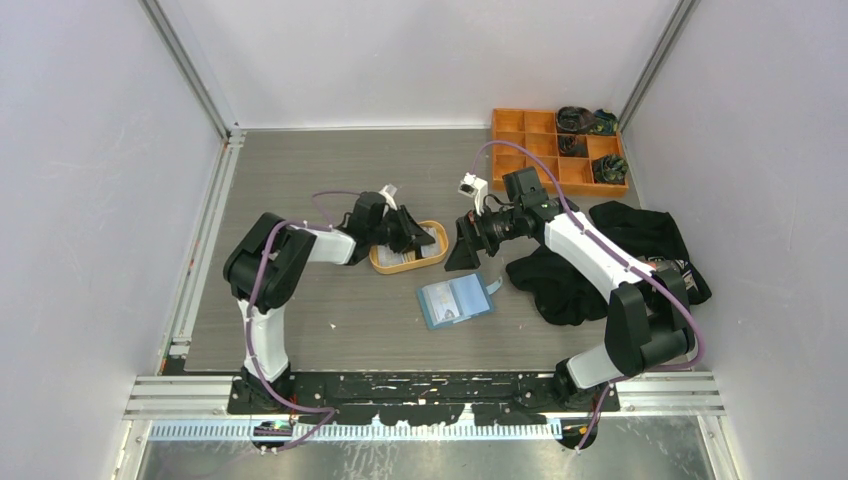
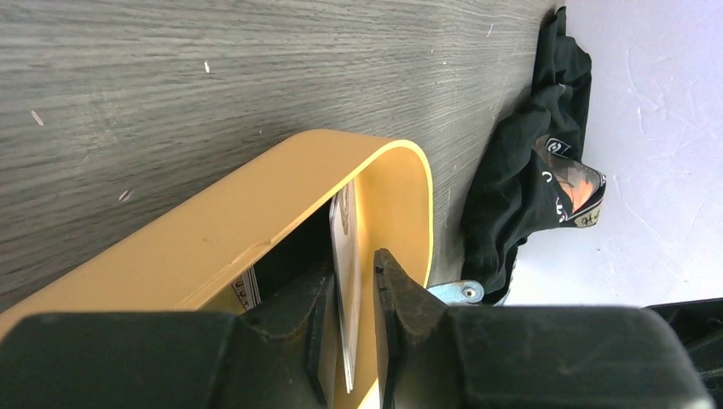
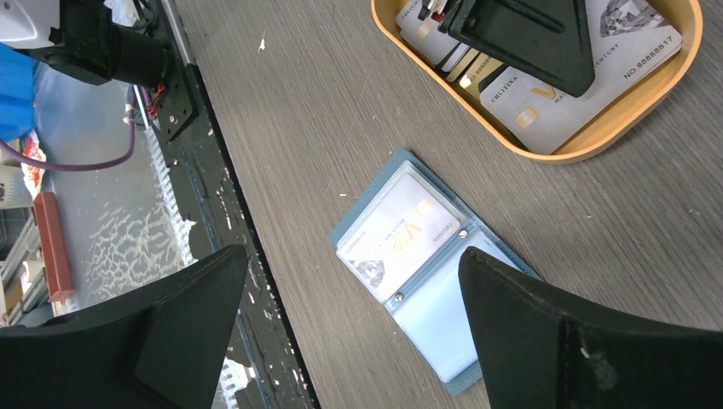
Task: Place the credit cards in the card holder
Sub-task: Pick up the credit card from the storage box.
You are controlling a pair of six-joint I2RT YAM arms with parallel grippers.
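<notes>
An orange oval tray (image 1: 440,256) (image 2: 256,204) holds several credit cards (image 3: 627,47). My left gripper (image 1: 412,238) (image 2: 354,260) reaches into it, jaws narrowly open. A white credit card (image 2: 345,247) stands on edge between the fingers, against the left pad, with a small gap to the right one. The blue card holder (image 1: 455,300) (image 3: 426,256) lies open on the table, one white card (image 3: 396,234) in its left clear pocket. My right gripper (image 1: 462,245) (image 3: 354,254) hovers above it, wide open and empty.
A black cloth (image 1: 600,260) (image 2: 529,170) lies heaped to the right of the card holder. An orange compartment box (image 1: 555,150) sits at the back right. The table's near edge and metal rail (image 3: 213,170) run in front of the card holder.
</notes>
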